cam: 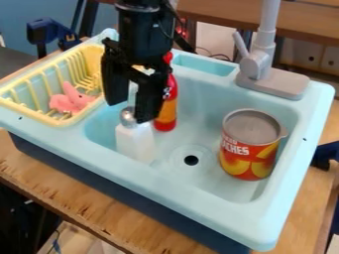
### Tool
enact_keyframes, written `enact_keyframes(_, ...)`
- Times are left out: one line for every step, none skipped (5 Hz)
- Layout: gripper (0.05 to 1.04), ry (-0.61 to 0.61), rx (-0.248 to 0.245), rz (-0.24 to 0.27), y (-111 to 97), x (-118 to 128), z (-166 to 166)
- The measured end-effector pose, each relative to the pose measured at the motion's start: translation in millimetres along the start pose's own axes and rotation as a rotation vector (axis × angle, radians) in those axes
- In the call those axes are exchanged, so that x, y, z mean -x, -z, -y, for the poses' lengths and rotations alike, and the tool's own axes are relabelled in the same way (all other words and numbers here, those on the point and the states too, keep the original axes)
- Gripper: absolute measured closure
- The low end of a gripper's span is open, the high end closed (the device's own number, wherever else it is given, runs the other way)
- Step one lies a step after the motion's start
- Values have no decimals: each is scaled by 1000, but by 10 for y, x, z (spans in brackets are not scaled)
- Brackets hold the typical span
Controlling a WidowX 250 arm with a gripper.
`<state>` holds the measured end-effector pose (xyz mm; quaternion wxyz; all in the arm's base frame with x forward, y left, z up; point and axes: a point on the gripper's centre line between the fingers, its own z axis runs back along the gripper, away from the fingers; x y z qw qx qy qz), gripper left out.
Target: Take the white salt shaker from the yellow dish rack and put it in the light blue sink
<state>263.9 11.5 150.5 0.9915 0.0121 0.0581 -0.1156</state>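
White plastic seemed to form the body of the bottle (134, 143), which was seen upright in the sink (192, 191), below the jaws of the black gripper (131, 110). The jaws were held apart, pointed down, with the silver cap (128, 117) seen near the fingertips; whether it was touched could not be told. Nothing was seen clamped between them.

The bottle was judged light and fairly stiff, unlikely to be broken but easily tipped if nudged off centre. The rounded cap was thought slippery, so a firmer hold was to be expected lower down, on the sides of the body.

Close behind the jaws, the red bottle (169, 106) was partly hidden by one finger, and by it the room on that side was narrowed. The drain hole (191, 160) was set beyond the white bottle from the jaws, toward the large peach can (250, 144), which was placed well apart from them. On the opposite side of the jaws, a pink toy (70, 100) was held in the yellow rack (86, 117), whose rim was judged a possible obstacle to sideways movement.
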Motion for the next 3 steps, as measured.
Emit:
enact_keyframes(74,3,6,13,-66,15,20)
enact_keyframes(75,33,-6,127,-388,-54,114)
enact_keyframes(75,106,3,198,-538,-176,344)
